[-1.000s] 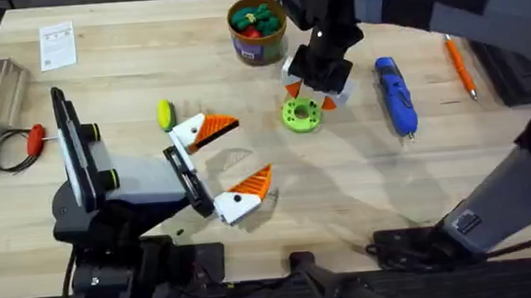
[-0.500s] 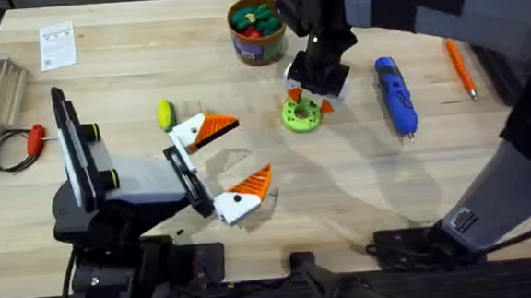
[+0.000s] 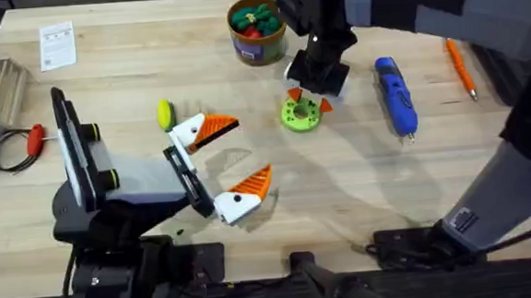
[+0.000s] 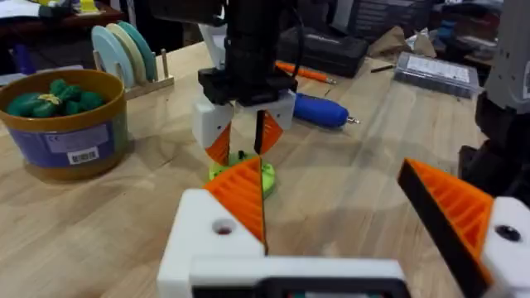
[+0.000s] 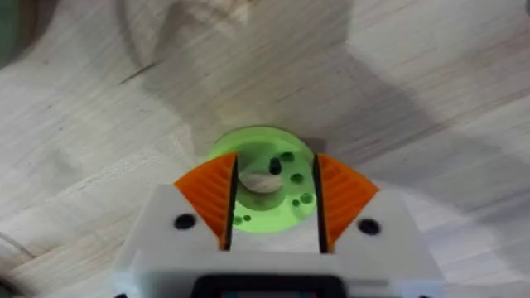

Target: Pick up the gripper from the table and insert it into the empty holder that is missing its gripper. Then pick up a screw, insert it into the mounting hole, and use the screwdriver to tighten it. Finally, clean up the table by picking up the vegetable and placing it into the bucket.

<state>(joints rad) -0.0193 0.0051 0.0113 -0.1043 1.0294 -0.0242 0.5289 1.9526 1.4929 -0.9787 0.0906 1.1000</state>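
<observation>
The wooden table [image 3: 132, 83] carries everything, and the largest thing on it is the left arm, lying low at the near left with the left gripper [image 3: 220, 161] reaching toward the middle, its two orange fingers [image 3: 216, 126] on white bases spread wide and holding nothing. The right arm reaches in from the far right, and the right gripper [image 3: 305, 103] points straight down over the flat green disc with holes [image 3: 300, 115], its orange tips parted on either side of the disc's middle without pinching it (the right wrist view shows the disc's central hole between them, the pale table seen through it). The bucket [image 3: 257, 31] stands at the far edge, just beyond the right gripper, with red and green toy vegetables inside. The screwdriver [image 3: 396, 95], blue and chunky, lies flat to the right of the disc, metal tip toward the near edge. A thin orange stick tool [image 3: 459, 65] lies farther right, well apart from it. A red-handled screwdriver [image 3: 35, 139] rests by a coil of wire at the left edge. The vegetable [image 3: 165, 114], yellow, sits on the bare table just beside the left gripper's farther finger.
</observation>
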